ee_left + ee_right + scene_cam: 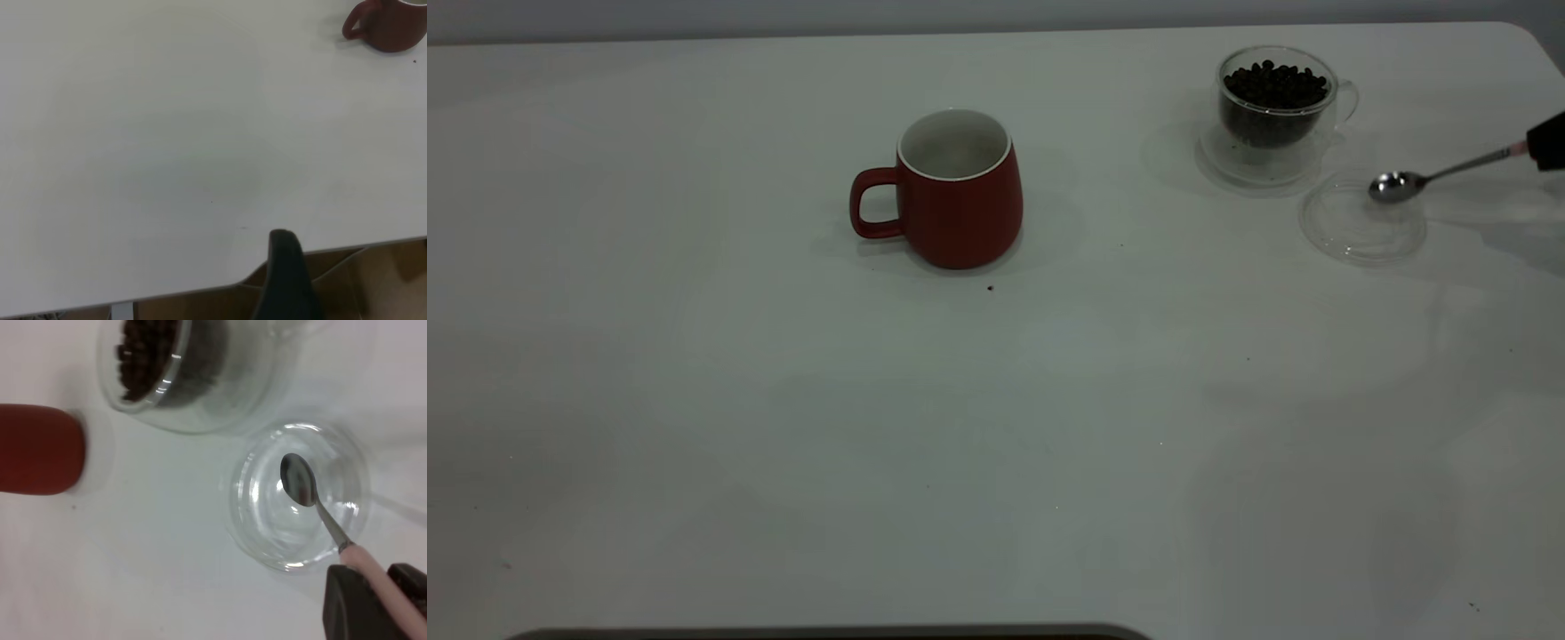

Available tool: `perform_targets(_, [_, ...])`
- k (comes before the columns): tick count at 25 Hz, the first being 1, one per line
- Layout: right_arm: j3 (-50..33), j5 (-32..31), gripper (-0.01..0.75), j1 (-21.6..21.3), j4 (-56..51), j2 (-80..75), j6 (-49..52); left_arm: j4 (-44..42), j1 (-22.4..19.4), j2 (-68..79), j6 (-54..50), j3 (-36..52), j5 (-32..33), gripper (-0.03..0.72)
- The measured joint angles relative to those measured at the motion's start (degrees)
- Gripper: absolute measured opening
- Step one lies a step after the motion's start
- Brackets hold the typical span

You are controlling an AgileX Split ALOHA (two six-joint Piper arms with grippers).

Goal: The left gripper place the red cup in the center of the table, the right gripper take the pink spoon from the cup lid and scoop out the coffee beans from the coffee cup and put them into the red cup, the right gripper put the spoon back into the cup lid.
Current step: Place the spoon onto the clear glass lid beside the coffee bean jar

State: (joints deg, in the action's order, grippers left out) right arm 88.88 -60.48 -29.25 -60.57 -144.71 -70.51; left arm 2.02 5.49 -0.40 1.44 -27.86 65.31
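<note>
The red cup stands upright and empty-looking at the middle of the table, handle to the left; it also shows in the left wrist view and the right wrist view. My right gripper is shut on the pink spoon by its pink handle end. The spoon's empty bowl hangs just over the cup lid. The coffee cup, full of coffee beans, stands just behind the lid. My left gripper is parked beyond the table's edge, far from the red cup.
A small dark speck lies just in front of the red cup. The table's rounded corner is at the far right behind the coffee cup. Brown cardboard shows below the table edge in the left wrist view.
</note>
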Motion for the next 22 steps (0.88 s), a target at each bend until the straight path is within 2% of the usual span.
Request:
perform_targets(6, [0.0, 0.1, 0.1, 1.14, -1.95, -3.14, 0.0, 0.0, 0.0, 0.0, 0.0, 0.0, 0.0, 0.587])
perform_targets(16, [0.0, -0.59, 0.102, 8.68, -4.3, -4.78, -0.78, 0.0, 0.0, 0.0, -0.13, 0.0, 0.0, 0.587])
perform_targets(22, [0.0, -0.64, 0.118, 9.41, -5.22, -5.6, -2.08, 0.0, 0.0, 0.0, -0.13, 0.0, 0.0, 0.587])
